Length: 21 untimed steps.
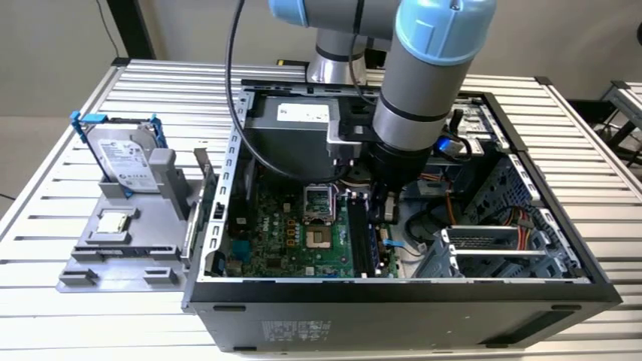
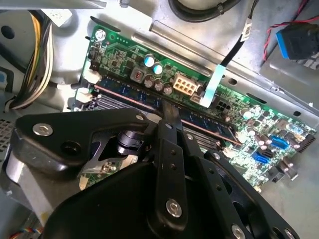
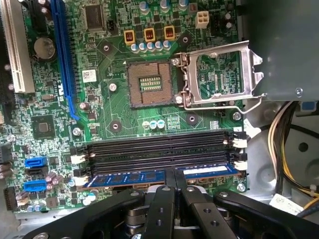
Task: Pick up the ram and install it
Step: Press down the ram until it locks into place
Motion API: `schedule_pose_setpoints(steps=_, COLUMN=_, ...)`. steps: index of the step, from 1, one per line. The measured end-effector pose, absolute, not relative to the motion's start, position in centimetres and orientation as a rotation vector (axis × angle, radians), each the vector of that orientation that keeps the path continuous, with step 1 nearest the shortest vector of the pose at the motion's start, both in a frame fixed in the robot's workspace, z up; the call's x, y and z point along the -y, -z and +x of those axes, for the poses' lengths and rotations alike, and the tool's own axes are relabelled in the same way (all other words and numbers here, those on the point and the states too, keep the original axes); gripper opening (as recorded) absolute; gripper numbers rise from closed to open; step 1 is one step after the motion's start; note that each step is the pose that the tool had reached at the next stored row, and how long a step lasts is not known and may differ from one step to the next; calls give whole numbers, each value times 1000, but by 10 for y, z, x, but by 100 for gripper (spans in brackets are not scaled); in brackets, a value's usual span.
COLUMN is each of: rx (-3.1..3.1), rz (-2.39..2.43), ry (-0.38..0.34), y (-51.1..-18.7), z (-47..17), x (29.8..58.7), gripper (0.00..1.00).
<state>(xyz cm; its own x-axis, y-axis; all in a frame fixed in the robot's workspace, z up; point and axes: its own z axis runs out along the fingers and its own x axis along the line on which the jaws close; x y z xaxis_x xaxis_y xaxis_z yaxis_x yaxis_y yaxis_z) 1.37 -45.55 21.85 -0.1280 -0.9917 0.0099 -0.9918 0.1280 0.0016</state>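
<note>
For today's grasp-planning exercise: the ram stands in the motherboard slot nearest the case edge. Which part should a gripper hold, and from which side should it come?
Hold the ram at the middle of its exposed top edge, pinching the two flat faces, coming straight down from the open side of the case. It stands on edge in its slot, so its lower edge is buried. The gripper already straddles that midpoint.

Bright, even light; close wrist foreground slightly blurred.

In the exterior view the arm [image 1: 422, 83] left the gripper and most of the memory slots in sight. In the first wrist view the fingers [image 3: 174, 196] covered the middle of the ram [image 3: 149, 177], so its seating was perhaps incomplete; the gripper body ran off at six o'clock.
</note>
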Motion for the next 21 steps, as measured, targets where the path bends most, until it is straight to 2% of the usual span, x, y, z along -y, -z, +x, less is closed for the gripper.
schedule_pose_setpoints(steps=6, rx=2356, rz=2071, ry=-4, y=-223, z=14, x=455, gripper=0)
schedule_pose_setpoints(steps=21, rx=2354, rz=2070, ry=-7, y=-279, z=14, x=455, gripper=0)
